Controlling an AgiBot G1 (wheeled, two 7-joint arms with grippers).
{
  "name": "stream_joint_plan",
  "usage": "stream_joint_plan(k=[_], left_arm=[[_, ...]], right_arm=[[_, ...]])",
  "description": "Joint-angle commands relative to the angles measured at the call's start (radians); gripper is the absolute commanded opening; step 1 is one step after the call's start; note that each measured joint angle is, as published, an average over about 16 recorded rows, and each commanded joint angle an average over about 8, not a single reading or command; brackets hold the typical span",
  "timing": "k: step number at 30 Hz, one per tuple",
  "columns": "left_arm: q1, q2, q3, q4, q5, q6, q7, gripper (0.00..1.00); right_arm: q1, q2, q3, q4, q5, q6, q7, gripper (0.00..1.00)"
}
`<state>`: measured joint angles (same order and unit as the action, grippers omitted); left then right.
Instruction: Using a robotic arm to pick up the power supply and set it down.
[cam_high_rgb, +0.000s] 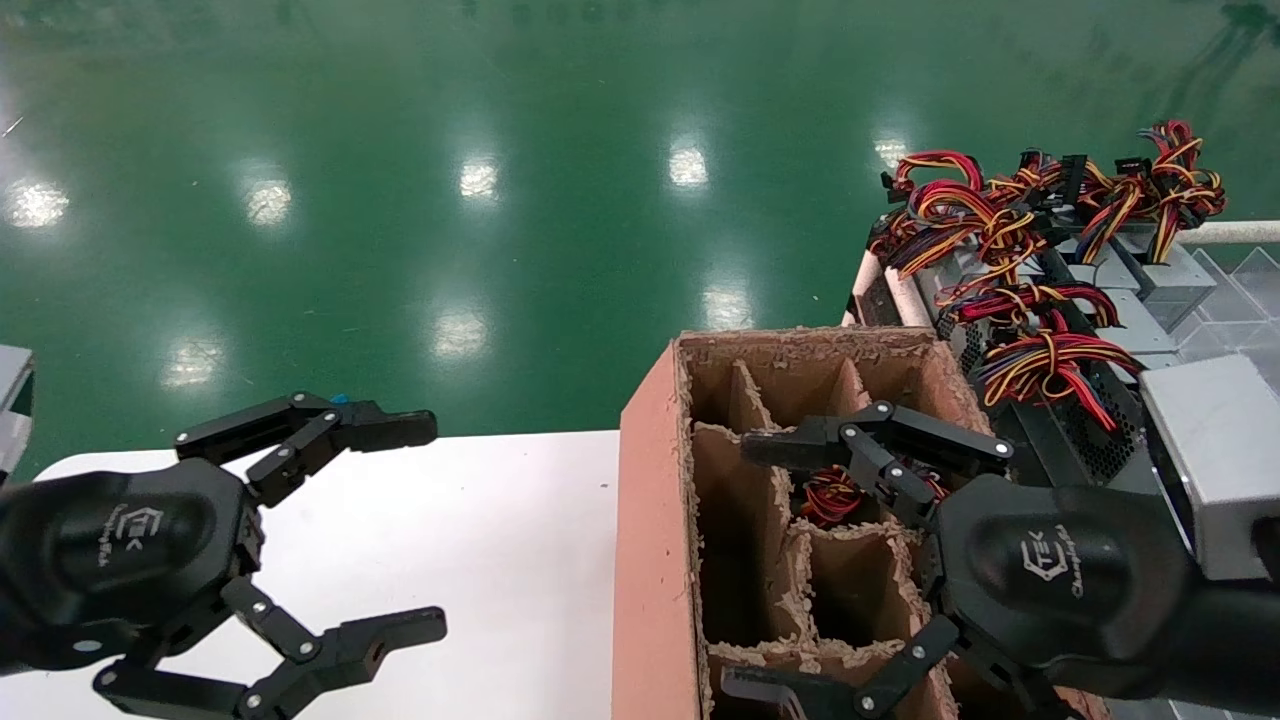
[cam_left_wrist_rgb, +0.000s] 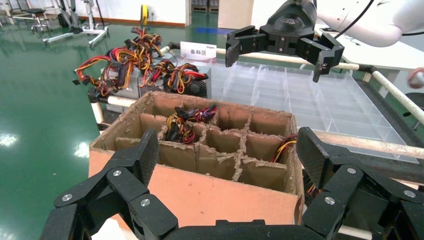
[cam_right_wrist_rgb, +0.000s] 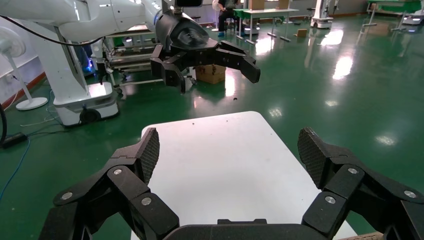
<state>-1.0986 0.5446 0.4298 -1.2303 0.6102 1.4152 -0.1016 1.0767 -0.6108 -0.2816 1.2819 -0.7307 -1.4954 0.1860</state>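
Currently both claws are spread wide and hold nothing. Right claw (cam_high_rgb: 775, 565) hovers over the brown cardboard divider box (cam_high_rgb: 655, 520), above its middle cells. Left claw (cam_high_rgb: 420, 530) hangs over the white worktop (cam_high_rgb: 500, 540), well apart from the box.

Power supplies (cam_high_rgb: 1130, 280): grey metal boxes stacked on a rack just beyond the divider box, on the robot's right, wire bundles (cam_high_rgb: 1000, 215) piled on top. More wire bundles show inside box cells; their casings are hidden.

Handling, as a judgement: sheet-metal casing is stiff and likely heavy for its size, with smooth flanks that may slip. Wires are floppy and could snag on the frayed cardboard dividers or neighbouring bundles. Best hold looks to be across two opposite flat sides of the casing, not on the wires and not on the perforated grille (cam_high_rgb: 1095, 455).
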Motion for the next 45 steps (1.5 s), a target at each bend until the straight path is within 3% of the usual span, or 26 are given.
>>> stream_joint_plan(k=[1, 19, 27, 36, 45], left_arm=[[0.0, 0.0, 0.0, 0.0, 0.0, 0.0, 0.0, 1.0], [0.0, 0.0, 0.0, 0.0, 0.0, 0.0, 0.0, 0.98], [0.0, 0.0, 0.0, 0.0, 0.0, 0.0, 0.0, 0.0], [0.0, 0.0, 0.0, 0.0, 0.0, 0.0, 0.0, 0.0], [0.0, 0.0, 0.0, 0.0, 0.0, 0.0, 0.0, 0.0]], right_arm=[[0.0, 0.0, 0.0, 0.0, 0.0, 0.0, 0.0, 1.0], [0.0, 0.0, 0.0, 0.0, 0.0, 0.0, 0.0, 1.0], [0.0, 0.0, 0.0, 0.0, 0.0, 0.0, 0.0, 1.0], [0.005, 0.018, -0.008, -0.004, -0.026, -0.014, -0.002, 1.0], [0.027, 0.144, -0.086, 0.018, -0.127, -0.08, 0.085, 1.0]])
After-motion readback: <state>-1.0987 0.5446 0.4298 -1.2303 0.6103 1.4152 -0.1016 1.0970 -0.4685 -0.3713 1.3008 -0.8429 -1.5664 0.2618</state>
